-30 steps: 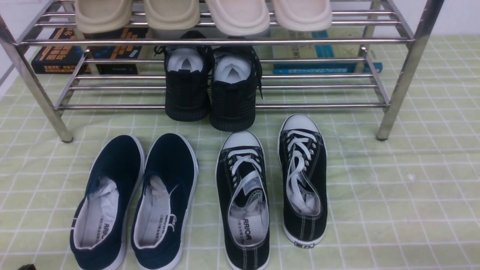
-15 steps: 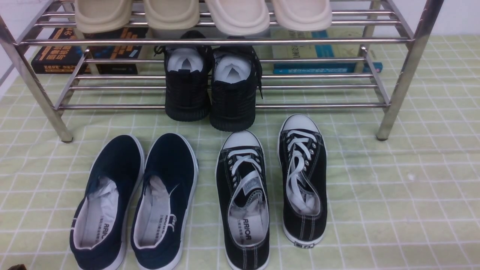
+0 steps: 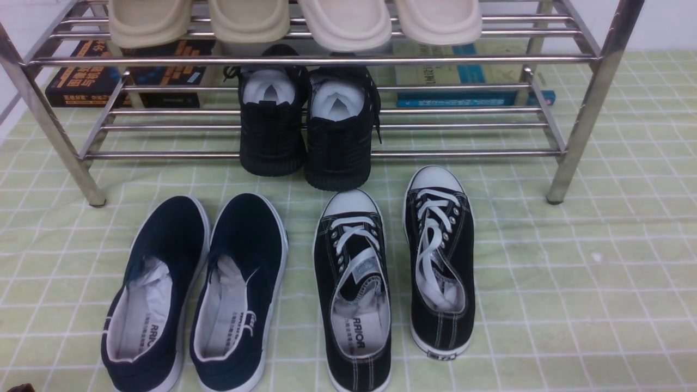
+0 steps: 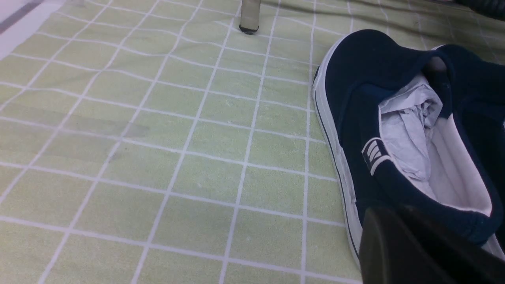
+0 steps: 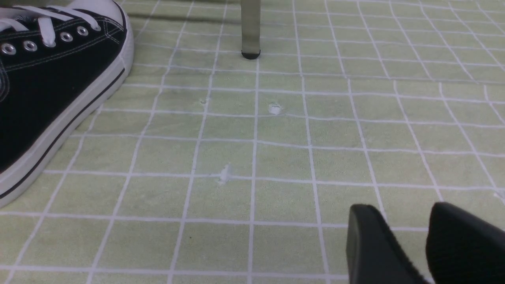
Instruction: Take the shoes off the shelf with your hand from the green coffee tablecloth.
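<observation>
I see slip-ons [image 3: 245, 226] beside sneakers [image 3: 465, 261] on cloth [image 3: 626, 305], rack [image 3: 321, 61] beyond. Right pincer [image 5: 402, 209]: tips apart. Left pincer [image 4: 392, 213]: nearly closed.

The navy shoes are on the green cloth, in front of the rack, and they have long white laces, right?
Not quite: the navy shoes have no laces, they just slip on, as the front view shows. They are indeed on the green cloth, in front of the rack.
</observation>
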{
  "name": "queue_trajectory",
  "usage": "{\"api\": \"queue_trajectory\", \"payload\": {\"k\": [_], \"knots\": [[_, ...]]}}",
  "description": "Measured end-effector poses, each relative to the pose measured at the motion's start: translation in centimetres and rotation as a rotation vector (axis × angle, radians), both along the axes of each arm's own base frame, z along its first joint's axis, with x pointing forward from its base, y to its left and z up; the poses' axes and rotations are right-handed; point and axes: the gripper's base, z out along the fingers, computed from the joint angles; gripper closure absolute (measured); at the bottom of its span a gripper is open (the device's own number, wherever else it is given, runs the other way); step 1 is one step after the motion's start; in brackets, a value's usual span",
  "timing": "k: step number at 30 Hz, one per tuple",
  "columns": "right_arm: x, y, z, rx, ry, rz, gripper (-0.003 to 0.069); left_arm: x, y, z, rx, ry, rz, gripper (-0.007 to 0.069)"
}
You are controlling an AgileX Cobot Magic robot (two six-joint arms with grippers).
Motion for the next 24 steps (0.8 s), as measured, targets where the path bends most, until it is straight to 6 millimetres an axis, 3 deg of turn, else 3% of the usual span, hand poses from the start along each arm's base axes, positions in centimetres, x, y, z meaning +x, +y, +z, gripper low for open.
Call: {"api": "queue_trajectory", "payload": {"k": [24], "knots": [[0.0, 0.0, 0.0, 0.0, 0.0, 0.0, 0.0421, 0.0, 0.0, 0.0, 0.0, 0.0, 0.0, 0.0559]]}}
